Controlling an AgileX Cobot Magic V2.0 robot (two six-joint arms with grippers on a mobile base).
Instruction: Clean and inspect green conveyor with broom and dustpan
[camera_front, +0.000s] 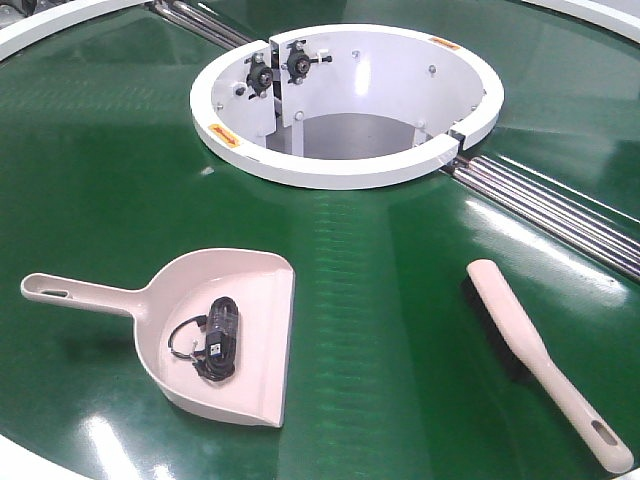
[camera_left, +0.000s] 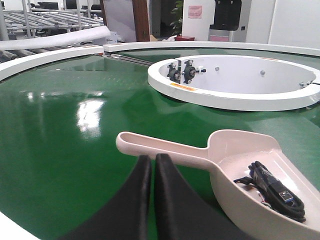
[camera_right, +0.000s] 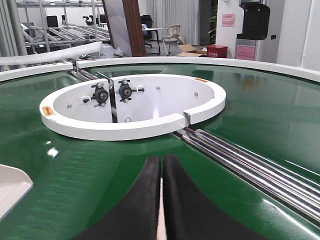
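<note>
My left pincer (camera_left: 152, 165), its two black jaws pressed together with only a slit between them and nothing held, hangs just short of the dustpan (camera_left: 250, 175), pointed at the long handle, which I judge to be my next hold. My right pincer (camera_right: 161, 167) is likewise pressed together and empty, aimed across the green conveyor (camera_right: 260, 115) toward the white ring opening (camera_right: 135, 127); only a pale strip of the broom shows from that wrist. Seen from the front, the dustpan (camera_front: 215, 330) lies flat on the glossy belt, handle out to the side of my left arm, and a coiled black cable with a plug (camera_front: 215, 340) sits in its scoop, seemingly the debris already gathered. The broom (camera_front: 545, 355) rests well apart, on my right arm's side, with its hang hole toward me. Metal rollers (camera_front: 560, 210) cross the belt beyond it.
</note>
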